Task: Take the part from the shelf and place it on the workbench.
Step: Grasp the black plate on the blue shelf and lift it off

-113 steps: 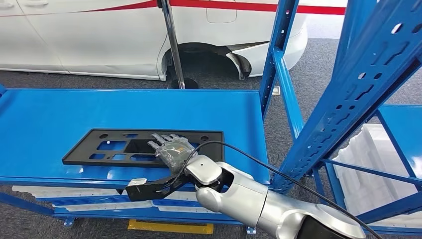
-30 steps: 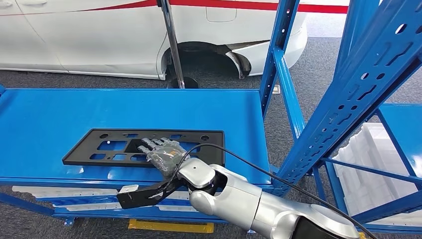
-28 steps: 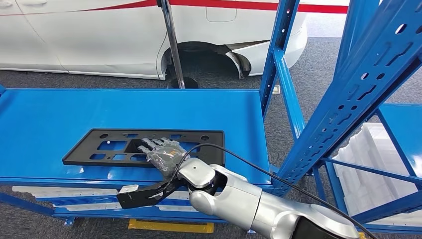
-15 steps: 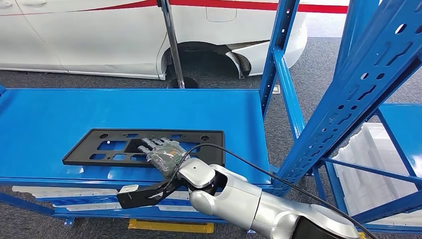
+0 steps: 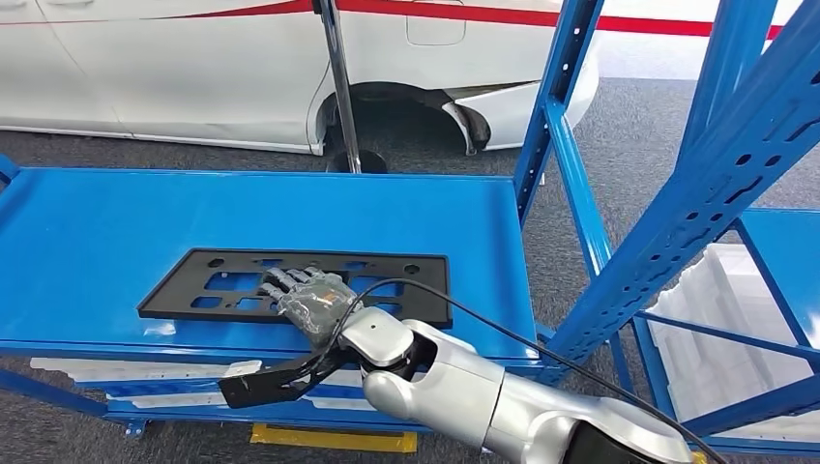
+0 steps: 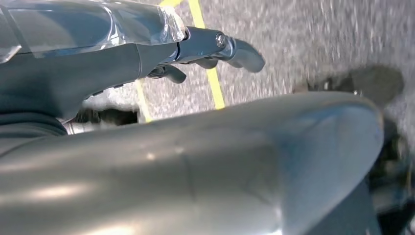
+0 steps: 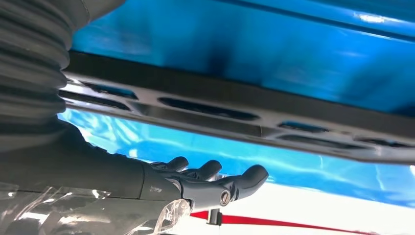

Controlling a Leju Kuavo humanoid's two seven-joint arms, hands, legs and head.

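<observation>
part: the flat black part [image 5: 290, 286] with cut-outs lay on the blue workbench [image 5: 116, 232], near its front edge, long side running across.
right hand: my right hand [image 5: 307, 299] lay palm down over the near middle of the part, fingers [image 5: 280, 280] stretched out flat and slightly apart, wrapped round nothing. in the right wrist view the fingers [image 7: 210, 172] were extended just above the part [image 7: 205, 110]; i could not tell whether they touched it.
left hand: my left hand [image 6: 147, 54] hung over grey floor with a yellow line [image 6: 208, 58]; fingers slightly curled, nothing in them.
surface: glossy blue top, framed by blue shelf uprights [image 5: 677, 213] to my right.
room: white car [image 5: 242, 68] with a red stripe stood behind the workbench on grey carpet; white foam tray [image 5: 720, 329] sat low on the right.
</observation>
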